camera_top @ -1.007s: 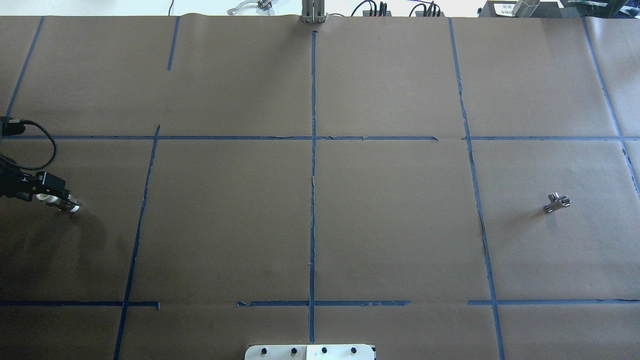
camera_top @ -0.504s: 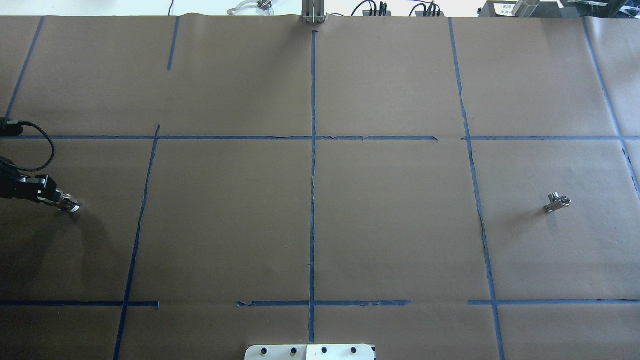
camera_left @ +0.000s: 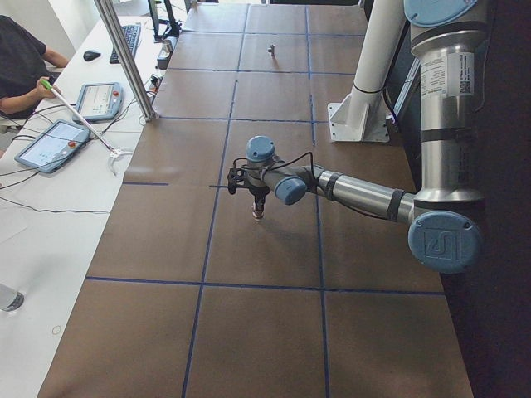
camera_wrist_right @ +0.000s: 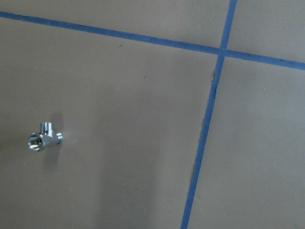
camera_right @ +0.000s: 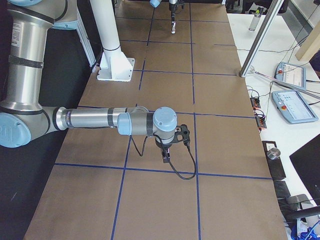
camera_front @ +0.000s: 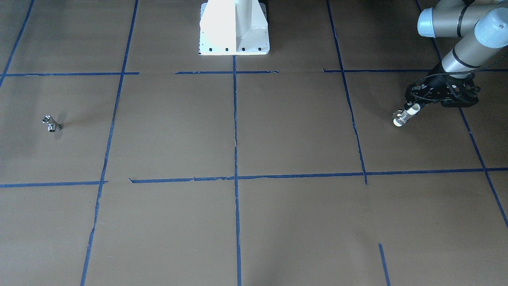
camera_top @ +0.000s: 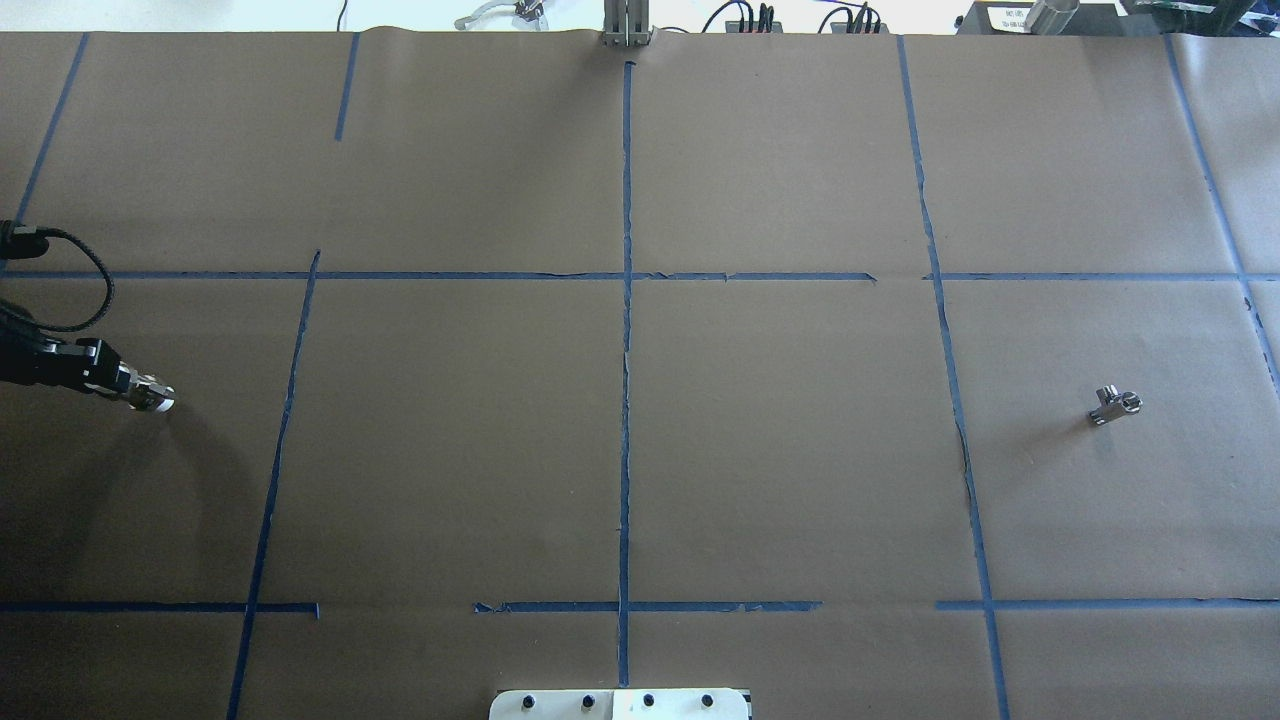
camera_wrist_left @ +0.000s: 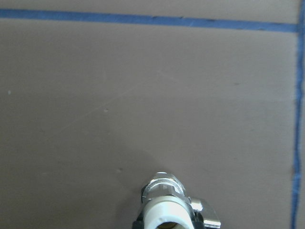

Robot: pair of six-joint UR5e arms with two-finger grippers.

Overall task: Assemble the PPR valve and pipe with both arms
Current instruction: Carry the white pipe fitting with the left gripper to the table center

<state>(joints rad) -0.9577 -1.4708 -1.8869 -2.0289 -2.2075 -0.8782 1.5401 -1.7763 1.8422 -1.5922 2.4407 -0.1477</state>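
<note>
My left gripper is shut on the PPR valve, a short cylinder with white ends and a metal band. It holds the valve above the table at the far left, free end pointing down. The valve also shows in the front view and the left wrist view. The pipe, a small chrome angled fitting, lies alone on the table at the far right; it also shows in the right wrist view. My right gripper shows only in the exterior right view, so I cannot tell its state.
Brown paper with blue tape lines covers the table. The white pedestal base stands at the robot's edge. A metal post and cables sit at the far edge. Operators' tablets lie on a side table.
My left gripper has shifted a little to the right with the valve in it. The pipe has not moved.
</note>
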